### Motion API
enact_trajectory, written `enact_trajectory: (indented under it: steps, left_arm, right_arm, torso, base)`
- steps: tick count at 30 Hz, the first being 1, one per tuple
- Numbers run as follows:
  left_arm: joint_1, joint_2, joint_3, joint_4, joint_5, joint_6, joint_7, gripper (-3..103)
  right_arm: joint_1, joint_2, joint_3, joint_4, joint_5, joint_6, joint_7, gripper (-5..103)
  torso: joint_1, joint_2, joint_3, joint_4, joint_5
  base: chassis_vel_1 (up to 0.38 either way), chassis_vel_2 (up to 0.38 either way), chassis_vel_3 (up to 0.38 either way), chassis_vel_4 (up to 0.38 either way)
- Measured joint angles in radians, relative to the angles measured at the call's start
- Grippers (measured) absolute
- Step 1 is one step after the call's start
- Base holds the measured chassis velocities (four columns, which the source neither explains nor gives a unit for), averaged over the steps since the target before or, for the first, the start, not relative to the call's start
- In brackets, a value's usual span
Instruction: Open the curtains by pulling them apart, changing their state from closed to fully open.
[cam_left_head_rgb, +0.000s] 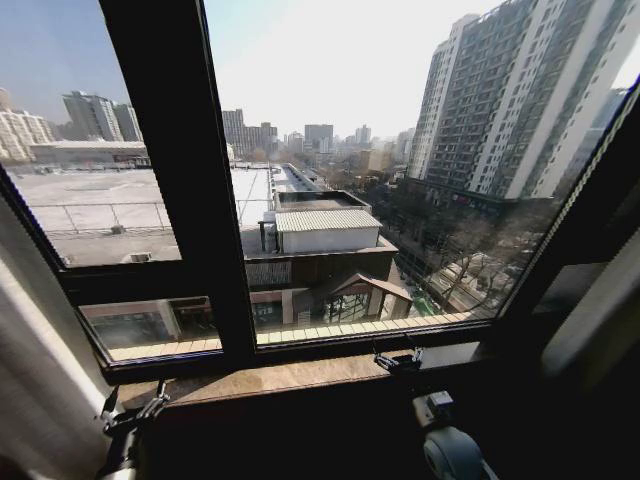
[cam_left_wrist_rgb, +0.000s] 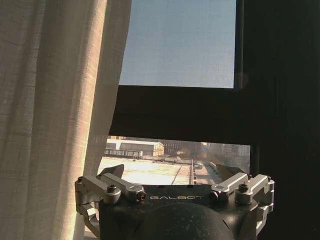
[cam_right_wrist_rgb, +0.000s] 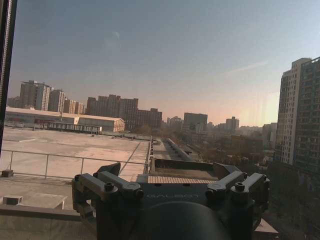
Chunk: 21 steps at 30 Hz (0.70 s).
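Note:
The curtains hang gathered at both sides of the window: a cream pleated panel (cam_left_head_rgb: 28, 350) at the left edge and another panel (cam_left_head_rgb: 598, 320) at the right edge. My left gripper (cam_left_head_rgb: 133, 405) is low at the left, just right of the left panel, open with nothing between its fingers. In the left wrist view that gripper (cam_left_wrist_rgb: 170, 172) faces the glass, and the sheer pleated curtain (cam_left_wrist_rgb: 50, 120) hangs beside one finger (cam_left_wrist_rgb: 112, 171). My right gripper (cam_left_head_rgb: 398, 357) sits at the sill near the middle, open and empty. In the right wrist view it (cam_right_wrist_rgb: 167, 171) points at bare glass.
A thick black window frame bar (cam_left_head_rgb: 185, 190) runs up the glass left of centre, with a horizontal bar (cam_left_head_rgb: 140, 283) across the left pane. A brown sill (cam_left_head_rgb: 280, 378) runs below the window. Rooftops and towers lie outside.

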Motion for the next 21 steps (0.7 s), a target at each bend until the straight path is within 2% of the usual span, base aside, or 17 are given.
enact_trajectory:
  steps: [10,15,21]
  left_arm:
    - [0.000,0.000,0.000,0.000,0.000,0.000,0.000,100]
    - [0.000,0.000,-0.001,0.000,0.000,0.000,-0.002,100]
    - [0.000,0.000,0.001,0.000,0.000,0.000,-0.001,100]
  right_arm:
    - [0.000,0.000,0.000,0.000,0.000,0.000,0.000,100]
    - [0.000,0.000,0.000,0.000,0.000,0.000,0.000,100]
    - [0.000,0.000,0.000,0.000,0.000,0.000,0.000,100]
  torso:
    - [0.000,0.000,0.000,0.0000,0.0001]
    - [0.000,0.000,0.000,0.0003,-0.0006]
    - [0.000,0.000,0.000,0.0001,0.0012]
  base:
    - [0.366,0.321,-0.379,-0.305]
    - [0.145,0.120,-0.134,-0.132]
    - [-0.006,0.001,0.010,-0.006]
